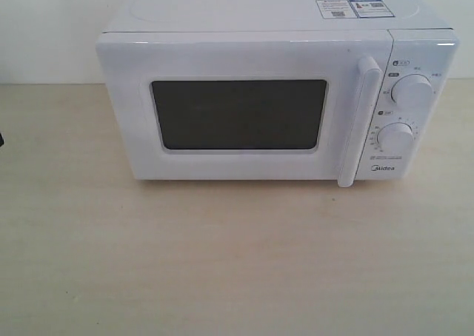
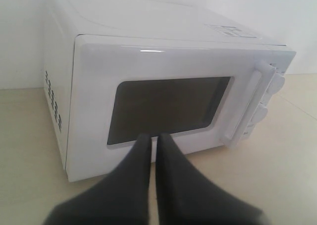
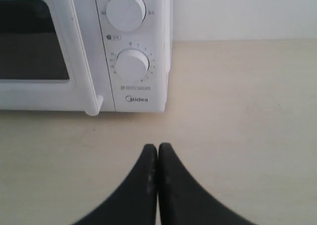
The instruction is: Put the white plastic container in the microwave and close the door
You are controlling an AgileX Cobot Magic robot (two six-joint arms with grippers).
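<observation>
We see a pale, light-wood table (image 1: 222, 262) with a faint grain running across its width, filling the lower part of the exterior view. Behind it stands a plain white wall (image 1: 44, 25), meeting the table's far edge in a straight line. The light is soft and even, brightest on the wall.

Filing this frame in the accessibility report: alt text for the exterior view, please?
A white boxy Midea microwave sits on a pale wooden table with its white door shut, the dark rectangular window facing the camera. A vertical white bar handle and two round white dials are on the right side of its front.
</observation>
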